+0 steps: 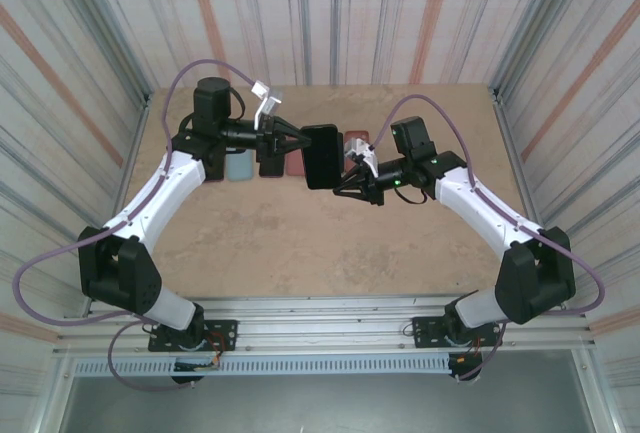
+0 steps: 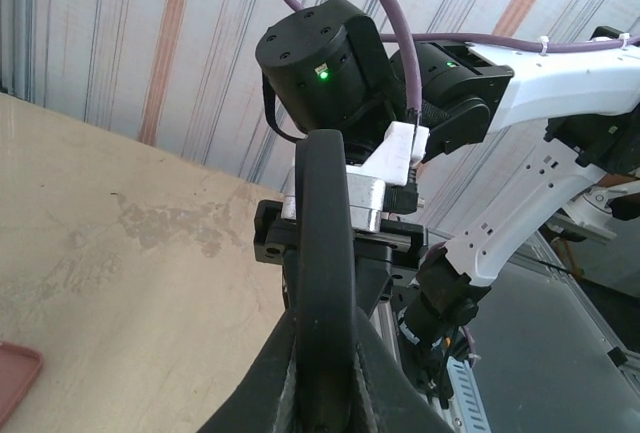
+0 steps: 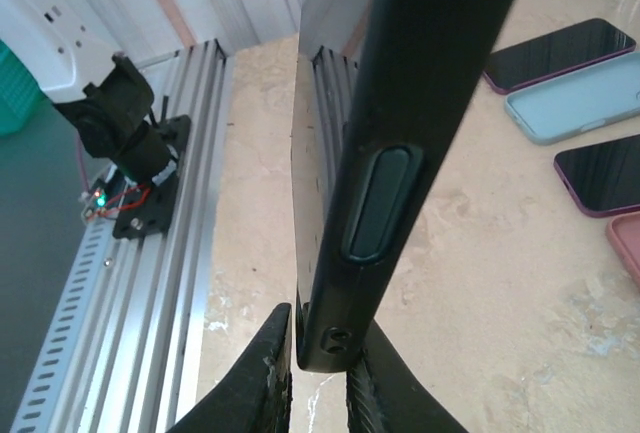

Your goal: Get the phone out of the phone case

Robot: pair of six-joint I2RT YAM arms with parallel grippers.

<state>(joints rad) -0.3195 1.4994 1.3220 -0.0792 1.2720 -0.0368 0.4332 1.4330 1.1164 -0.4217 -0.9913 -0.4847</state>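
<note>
The phone case (image 3: 420,103) (edge on) is pinched by the right tool (image 3: 320,358) and the left tool (image 2: 322,383). Probably braced for peeling.

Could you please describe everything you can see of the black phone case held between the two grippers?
The black phone case looks like matte, rubbery plastic, with a raised oval side button and a small hole near one corner. It is held in the air above the table. The left gripper pinches one edge and the right gripper the opposite one. A grey glossy slab, probably the phone, lies against its inner face.
</note>
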